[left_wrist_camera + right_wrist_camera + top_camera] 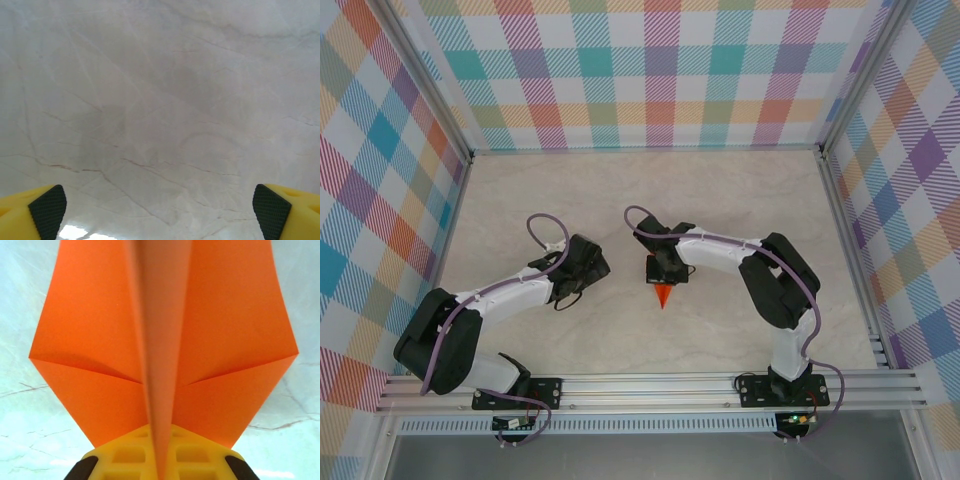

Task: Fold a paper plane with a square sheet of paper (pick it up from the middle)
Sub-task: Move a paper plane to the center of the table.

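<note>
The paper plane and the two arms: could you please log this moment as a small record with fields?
paper plane: bright orange, folded, central ridge; in the top view its visible tip points toward the arm bases
right end effector: shut on the plane's ridge
left end effector: open, holding nothing, above bare table, left of the plane
table: pale, marble-veined
plane on or off the table: cannot tell

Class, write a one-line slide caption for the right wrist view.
The right gripper holds the orange paper plane by its central ridge above the pale table.
</note>
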`<state>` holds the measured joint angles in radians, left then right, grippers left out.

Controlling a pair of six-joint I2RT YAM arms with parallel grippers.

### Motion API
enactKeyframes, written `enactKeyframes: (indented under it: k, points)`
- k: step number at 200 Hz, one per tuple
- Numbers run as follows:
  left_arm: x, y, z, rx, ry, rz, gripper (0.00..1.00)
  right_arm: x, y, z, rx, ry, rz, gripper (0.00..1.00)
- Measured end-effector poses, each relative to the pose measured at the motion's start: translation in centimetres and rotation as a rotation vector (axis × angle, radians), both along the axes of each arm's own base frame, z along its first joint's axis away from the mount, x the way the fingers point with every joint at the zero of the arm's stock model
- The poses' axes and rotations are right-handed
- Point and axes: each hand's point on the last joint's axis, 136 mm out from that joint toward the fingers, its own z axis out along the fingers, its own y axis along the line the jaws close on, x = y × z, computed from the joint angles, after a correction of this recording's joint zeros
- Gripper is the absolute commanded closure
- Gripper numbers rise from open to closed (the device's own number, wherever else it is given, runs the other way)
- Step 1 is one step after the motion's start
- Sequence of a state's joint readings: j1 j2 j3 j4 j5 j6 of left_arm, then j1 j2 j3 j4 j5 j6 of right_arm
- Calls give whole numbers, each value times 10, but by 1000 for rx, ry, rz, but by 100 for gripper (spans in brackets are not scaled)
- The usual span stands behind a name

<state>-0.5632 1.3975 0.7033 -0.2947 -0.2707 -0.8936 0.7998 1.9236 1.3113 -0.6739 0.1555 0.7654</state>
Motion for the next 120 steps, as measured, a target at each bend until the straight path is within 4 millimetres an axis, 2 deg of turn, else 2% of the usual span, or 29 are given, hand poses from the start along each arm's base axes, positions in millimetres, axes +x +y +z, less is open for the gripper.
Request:
enactKeyframes:
  k: [40, 59, 99, 120]
  points:
    - [-8, 18, -5, 65, 44, 31, 0, 45, 19, 41, 61, -119, 39, 95]
    - [-10, 25, -5, 85, 57, 37, 0, 73, 25, 50, 77, -160, 52, 95]
    - [-12, 30, 0, 95, 54, 35, 0, 117, 31, 34, 49, -173, 97, 95]
    - [-12, 30, 0, 98, 55, 29, 0, 130, 31, 22, 26, -159, 112, 94]
